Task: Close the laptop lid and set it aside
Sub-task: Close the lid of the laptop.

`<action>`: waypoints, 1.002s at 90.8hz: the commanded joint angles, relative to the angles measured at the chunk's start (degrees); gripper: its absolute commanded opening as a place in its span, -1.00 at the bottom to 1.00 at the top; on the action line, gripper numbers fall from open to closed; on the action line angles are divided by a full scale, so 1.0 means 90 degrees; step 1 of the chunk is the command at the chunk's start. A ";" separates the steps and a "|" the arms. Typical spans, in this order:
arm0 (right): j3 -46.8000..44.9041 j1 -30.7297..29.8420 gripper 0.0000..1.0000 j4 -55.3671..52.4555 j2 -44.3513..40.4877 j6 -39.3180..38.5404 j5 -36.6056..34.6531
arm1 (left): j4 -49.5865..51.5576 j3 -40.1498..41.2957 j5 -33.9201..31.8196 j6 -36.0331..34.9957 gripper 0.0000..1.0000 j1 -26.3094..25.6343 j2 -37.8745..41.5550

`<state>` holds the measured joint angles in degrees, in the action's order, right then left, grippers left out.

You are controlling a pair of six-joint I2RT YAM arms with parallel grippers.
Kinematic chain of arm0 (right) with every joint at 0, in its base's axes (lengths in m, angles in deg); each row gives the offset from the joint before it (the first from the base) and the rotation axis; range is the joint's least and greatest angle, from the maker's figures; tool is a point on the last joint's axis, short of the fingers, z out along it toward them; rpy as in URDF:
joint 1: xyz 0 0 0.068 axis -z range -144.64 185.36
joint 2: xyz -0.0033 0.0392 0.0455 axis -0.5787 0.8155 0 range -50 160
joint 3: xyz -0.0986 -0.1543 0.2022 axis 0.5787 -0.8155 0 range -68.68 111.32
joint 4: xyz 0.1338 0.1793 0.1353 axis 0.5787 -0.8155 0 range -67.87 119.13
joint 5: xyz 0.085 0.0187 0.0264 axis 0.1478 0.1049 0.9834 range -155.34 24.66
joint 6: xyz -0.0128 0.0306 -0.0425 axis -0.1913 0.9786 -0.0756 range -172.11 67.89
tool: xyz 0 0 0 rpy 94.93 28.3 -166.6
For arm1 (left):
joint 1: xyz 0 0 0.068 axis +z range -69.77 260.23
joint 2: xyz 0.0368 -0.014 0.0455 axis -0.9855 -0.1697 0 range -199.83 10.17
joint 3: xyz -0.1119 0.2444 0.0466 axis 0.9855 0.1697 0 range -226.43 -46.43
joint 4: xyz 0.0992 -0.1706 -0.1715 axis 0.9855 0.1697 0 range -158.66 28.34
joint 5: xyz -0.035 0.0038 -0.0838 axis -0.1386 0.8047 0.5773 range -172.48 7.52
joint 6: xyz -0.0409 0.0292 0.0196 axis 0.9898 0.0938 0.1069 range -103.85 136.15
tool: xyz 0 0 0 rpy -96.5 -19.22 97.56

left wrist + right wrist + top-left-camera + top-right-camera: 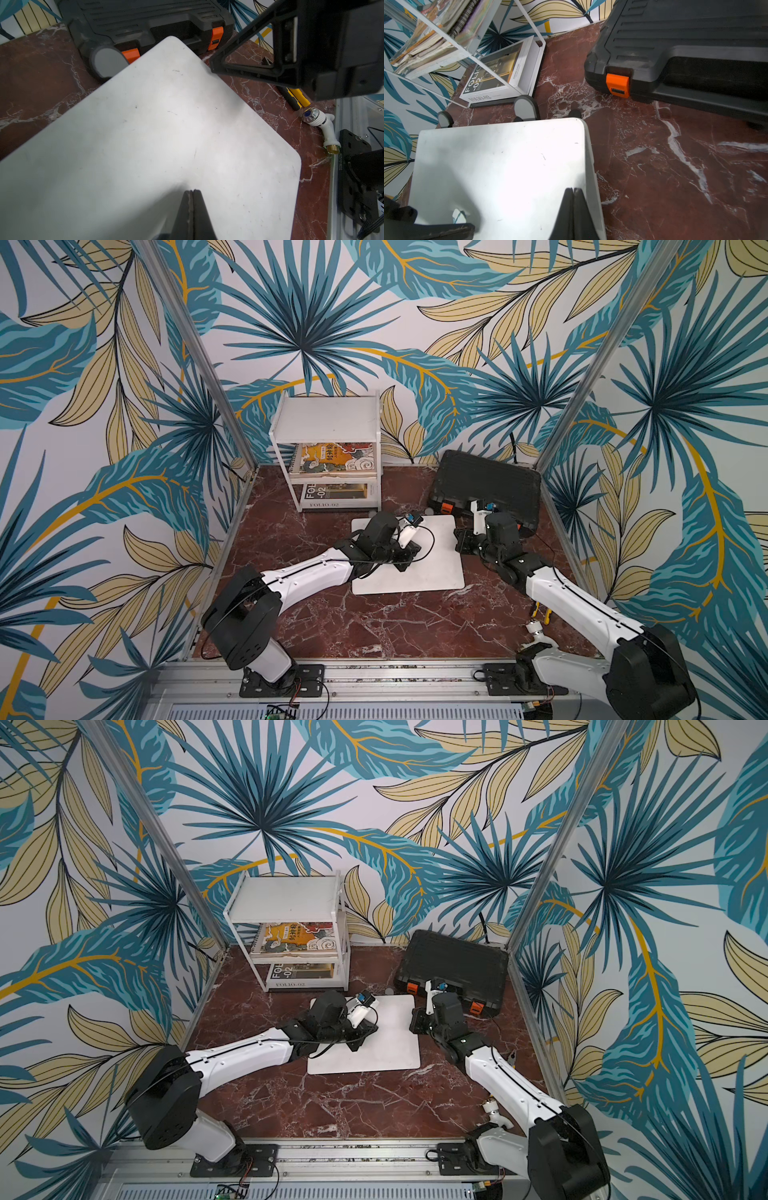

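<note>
Both closed: left tool [193, 192], right tool [573, 190] over laptop lid [436, 564].

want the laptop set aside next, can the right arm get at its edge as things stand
Probably yes: the right gripper sits at the edge of the laptop's partly raised lid, with bare table beside it. It is shut, so it would need to open first.

a robot lab test cell: a left arm [307, 576] and a right arm [569, 597] are bolted to a metal rail [395, 676] at the edge of a red marble-look tabletop [395, 626], boxed in by metal posts [195, 348] and leaf-printed backdrop panels [307, 323].
</note>
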<state>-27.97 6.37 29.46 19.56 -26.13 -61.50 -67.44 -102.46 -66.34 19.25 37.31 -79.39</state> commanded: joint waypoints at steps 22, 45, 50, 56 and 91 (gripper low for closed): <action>-0.0389 0.0018 -1.00 0.0797 0.0401 0.0039 0.0570 | -0.0643 0.0400 -0.0043 0.0219 -1.00 -0.0015 -0.0141; -0.0764 0.0016 -1.00 0.1180 0.0411 0.0098 0.0590 | -0.0824 0.0633 -0.0086 0.0281 -1.00 -0.0017 -0.0229; -0.0829 0.0013 -1.00 0.1197 0.0329 0.0129 0.0601 | -0.0854 0.0661 -0.0092 0.0300 -1.00 -0.0010 -0.0248; -0.0926 0.0017 -1.00 0.1227 0.0204 0.0124 0.0632 | -0.0892 0.0701 -0.0097 0.0316 -1.00 -0.0016 -0.0260; -0.1012 0.0013 -0.87 0.0374 -0.0564 -0.0210 0.0224 | -0.0819 0.0865 -0.0156 0.0326 -0.95 -0.0012 0.0122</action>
<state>-38.51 6.45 39.10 16.92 -26.11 -57.19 -75.22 -95.10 -67.06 22.20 37.29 -81.18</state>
